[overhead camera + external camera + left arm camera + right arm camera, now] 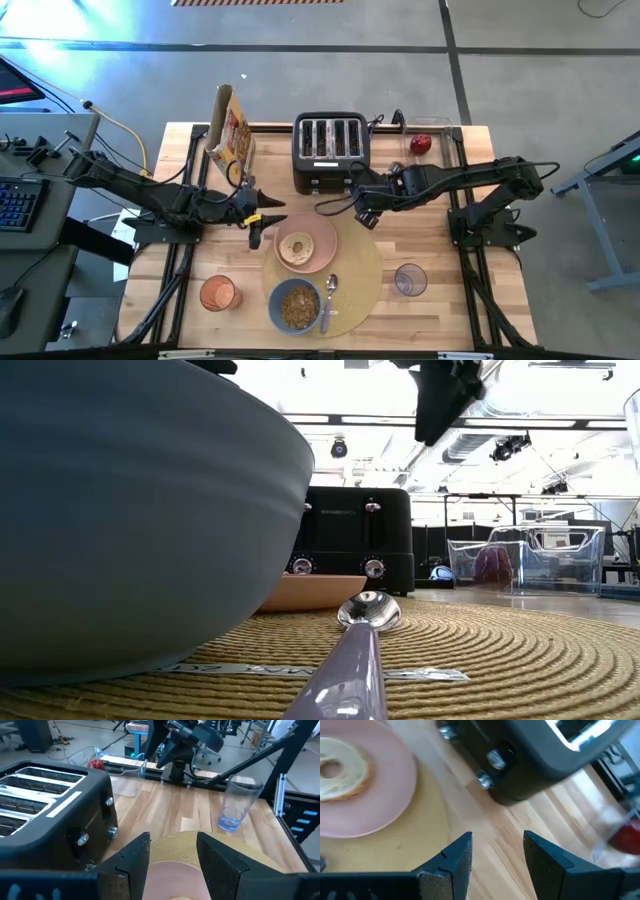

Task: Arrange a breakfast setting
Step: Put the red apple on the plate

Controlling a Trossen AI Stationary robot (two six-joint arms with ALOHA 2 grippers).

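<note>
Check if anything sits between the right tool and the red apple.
Only the clear bin: the red apple lies inside, so its walls block a sideways approach; the top looks open. The toaster stands beside the line from the right tool, not on it. Left tool waits by the plate.

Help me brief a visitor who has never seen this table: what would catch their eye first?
Probably the round tan placemat near the table's front, carrying a pink plate with a bagel, a blue bowl of cereal and a small metal spoon. Behind it stands the black toaster. Both arms reach inward with open fingers: the left gripper beside the plate, the right gripper by the toaster's front.
</note>
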